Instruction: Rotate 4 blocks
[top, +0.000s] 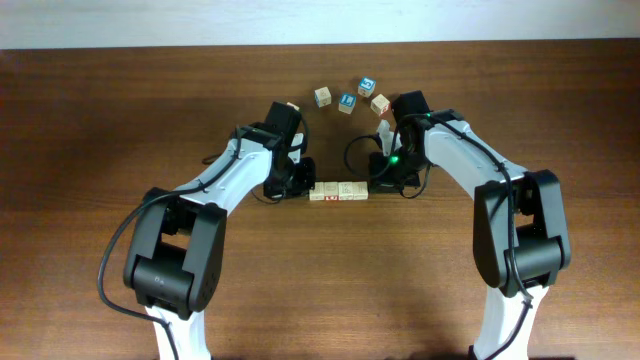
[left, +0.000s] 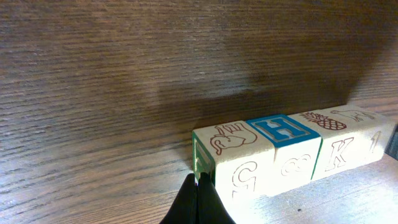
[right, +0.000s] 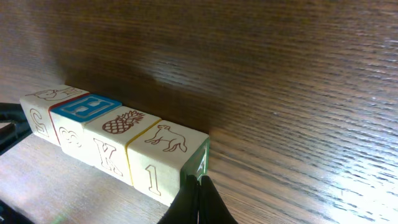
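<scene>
Four pale wooden blocks (top: 338, 191) lie in a tight straight row at the table's middle. In the left wrist view the row's near end block (left: 233, 152) shows a G on its side and a green end face. A block with a blue H on top (left: 283, 130) follows, then a pineapple-topped block (left: 324, 121). My left gripper (left: 199, 182) is shut, its tips against that green end face. In the right wrist view my right gripper (right: 199, 182) is shut against the green end of the block marked 1 (right: 168, 140). Overhead, the left gripper (top: 300, 186) and right gripper (top: 378, 184) flank the row.
Several loose cubes sit behind the row: a pale one (top: 322, 96), two blue-faced ones (top: 347, 101) (top: 367, 85) and another pale one (top: 380, 103). Both arms reach in from the front corners across the dark wooden table (top: 100, 120).
</scene>
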